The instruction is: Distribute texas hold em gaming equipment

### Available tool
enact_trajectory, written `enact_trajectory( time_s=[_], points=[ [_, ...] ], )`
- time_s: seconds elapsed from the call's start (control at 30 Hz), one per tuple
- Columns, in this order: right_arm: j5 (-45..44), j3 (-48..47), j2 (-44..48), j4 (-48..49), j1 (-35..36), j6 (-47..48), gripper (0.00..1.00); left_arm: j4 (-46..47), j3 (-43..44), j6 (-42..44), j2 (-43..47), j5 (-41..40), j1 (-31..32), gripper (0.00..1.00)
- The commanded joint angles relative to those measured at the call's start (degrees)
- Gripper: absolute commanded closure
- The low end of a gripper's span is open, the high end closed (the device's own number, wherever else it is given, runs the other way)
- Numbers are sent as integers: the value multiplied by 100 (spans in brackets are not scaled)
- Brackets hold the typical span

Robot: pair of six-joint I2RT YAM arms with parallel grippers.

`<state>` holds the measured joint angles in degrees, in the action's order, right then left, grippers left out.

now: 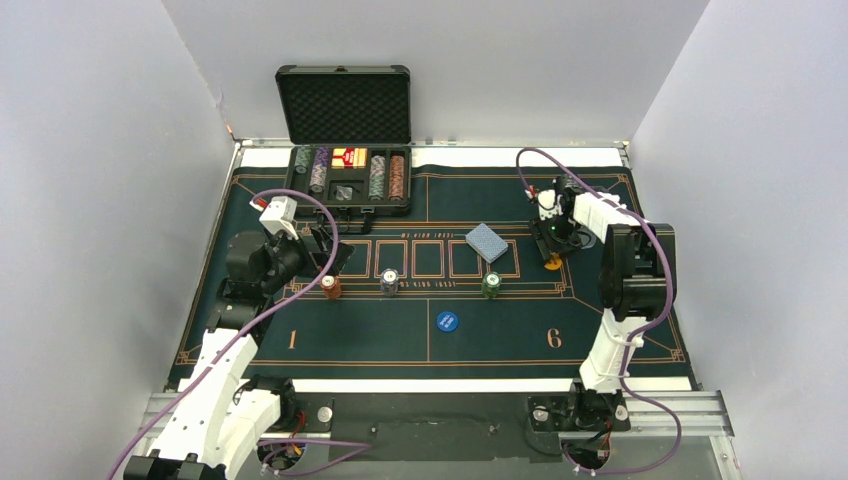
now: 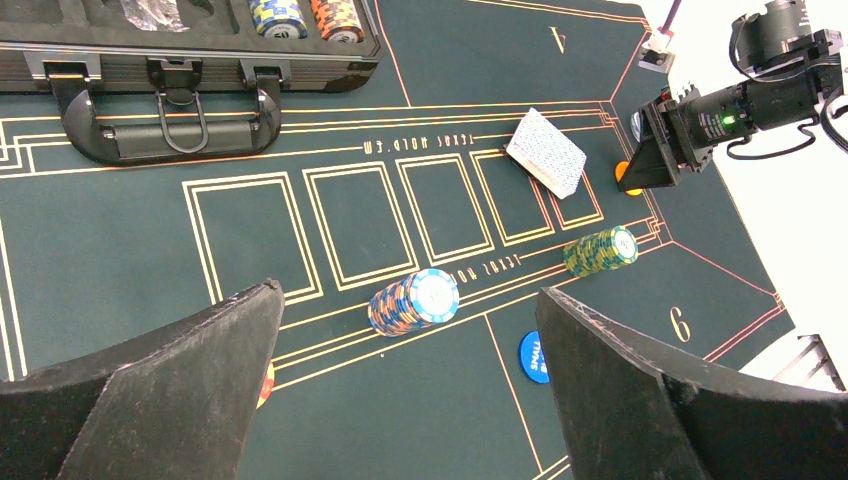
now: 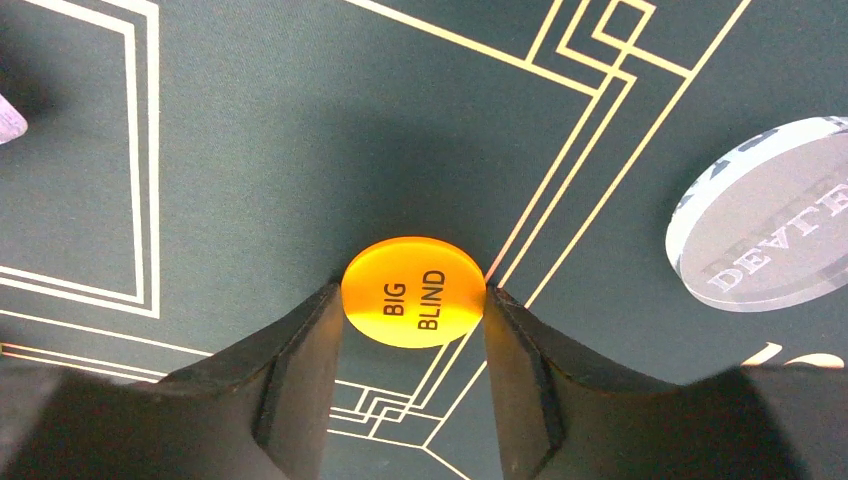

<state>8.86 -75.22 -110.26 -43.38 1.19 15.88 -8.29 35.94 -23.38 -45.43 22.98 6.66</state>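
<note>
While the right gripper [image 3: 412, 293] pinches the orange disc [image 3: 413, 285] by its rim, both black fingers touching its edge, the disc lies flat on the green mat [image 3: 250, 120] at the far right, and it reads BIG BLIND in black. Just right of it sits a thick clear disc [image 3: 765, 225], its lettering only partly legible, so room is tight on that side. Leftward the gold-lined felt runs open as far as the cards [image 1: 487, 242], a blue-backed deck lying askew over the printed frames.

Over on the left, the left gripper [image 2: 408, 292] hangs spread wide above the mat, nothing between its rough black fingers. Three striped-edge stacks stand in a row mid-mat, well apart: a red-brown stack [image 1: 330, 288], a blue-orange stack [image 2: 414, 302] and a green stack [image 2: 600, 251]. Nearer, a flat blue disc [image 1: 447, 321] lies alone on bare felt, its white writing too small to read. TEXAS HOLD'EM runs in gold mid-mat, with 1 and 6 near. Far left stands the case [image 1: 345, 105], lid up, foam dimpled.
</note>
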Motion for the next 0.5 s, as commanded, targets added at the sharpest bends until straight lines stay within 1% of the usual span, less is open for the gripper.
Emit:
enact_trajectory(
  time_s=[0.0, 0.07, 0.2, 0.47],
  points=[
    [-31, -20, -35, 38, 21, 32, 61, 305, 6, -9, 79, 102, -26, 1],
    [27, -12, 47, 34, 19, 52, 65, 302, 3, -9, 90, 102, -25, 1],
    [83, 25, 288, 9, 37, 97, 68, 325, 13, -30, 83, 122, -17, 1],
    [99, 53, 638, -185, 179, 231, 69, 268, 222, -227, 176, 197, 0, 1]
  ],
)
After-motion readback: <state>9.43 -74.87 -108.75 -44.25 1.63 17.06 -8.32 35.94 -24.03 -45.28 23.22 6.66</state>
